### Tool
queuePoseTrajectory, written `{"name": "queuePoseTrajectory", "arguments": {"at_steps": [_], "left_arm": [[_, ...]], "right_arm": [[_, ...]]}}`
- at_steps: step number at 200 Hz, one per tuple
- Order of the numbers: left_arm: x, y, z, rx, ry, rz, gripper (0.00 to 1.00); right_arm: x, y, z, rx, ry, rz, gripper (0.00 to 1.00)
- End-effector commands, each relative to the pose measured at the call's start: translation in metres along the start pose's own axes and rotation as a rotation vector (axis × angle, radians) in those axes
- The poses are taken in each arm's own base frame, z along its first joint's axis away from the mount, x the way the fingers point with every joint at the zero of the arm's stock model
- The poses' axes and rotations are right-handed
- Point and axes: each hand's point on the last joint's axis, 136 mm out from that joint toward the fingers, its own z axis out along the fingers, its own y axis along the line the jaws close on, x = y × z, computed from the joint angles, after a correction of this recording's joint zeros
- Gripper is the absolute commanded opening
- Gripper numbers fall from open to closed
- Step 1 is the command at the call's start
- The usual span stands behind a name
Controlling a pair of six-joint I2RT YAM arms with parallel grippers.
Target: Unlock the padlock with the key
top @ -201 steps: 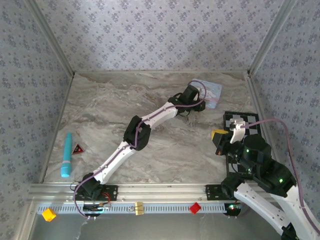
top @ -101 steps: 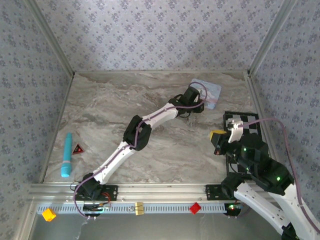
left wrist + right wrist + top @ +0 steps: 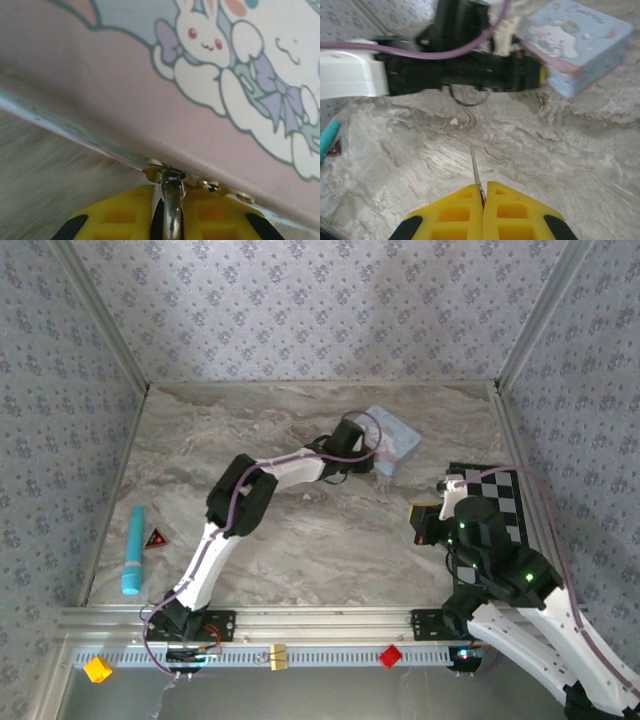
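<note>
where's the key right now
In the right wrist view the key is pinched in the shut right gripper, its thin blade pointing out over the marble table, with the pale blue tin ahead on the right.

Toward the far right corner of your marble table (image 3: 330, 540) lies a pale blue tin box (image 3: 392, 440) printed with cartoon rabbits, turned askew to the edges. Near the left edge you have a teal cylinder (image 3: 133, 550) lying flat, a small red triangle (image 3: 155, 538) just beside it. A black-and-white checkered board (image 3: 505, 510) lies along the right edge. On the near rail sit a yellow block (image 3: 97, 669) and a red block (image 3: 390, 656).
</note>
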Motion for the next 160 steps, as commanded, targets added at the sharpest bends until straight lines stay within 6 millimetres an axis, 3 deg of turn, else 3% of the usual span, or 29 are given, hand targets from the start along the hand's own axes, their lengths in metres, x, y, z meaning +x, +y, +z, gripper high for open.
{"name": "queuePoseTrajectory", "arguments": {"at_steps": [1,38,71,128,160], "left_arm": [[-0.020,0.029,-0.044,-0.032,-0.086,-0.033,0.04],[0.011,0.090,-0.100,-0.128,-0.083,-0.114,0.02],[0.044,0.127,-0.144,-0.203,-0.080,-0.182,0.02],[0.100,0.154,-0.209,-0.292,-0.132,-0.271,0.01],[0.128,0.139,-0.223,-0.296,-0.104,-0.287,0.01]], "right_arm": [[-0.003,0.003,0.011,-0.010,-0.016,0.053,0.00],[-0.005,0.010,0.028,-0.032,-0.008,0.063,0.00],[-0.004,0.017,0.042,-0.048,0.019,0.064,0.00],[-0.003,0.032,0.066,-0.082,0.070,0.069,0.00],[0.000,0.037,0.075,-0.092,0.083,0.074,0.00]]}}
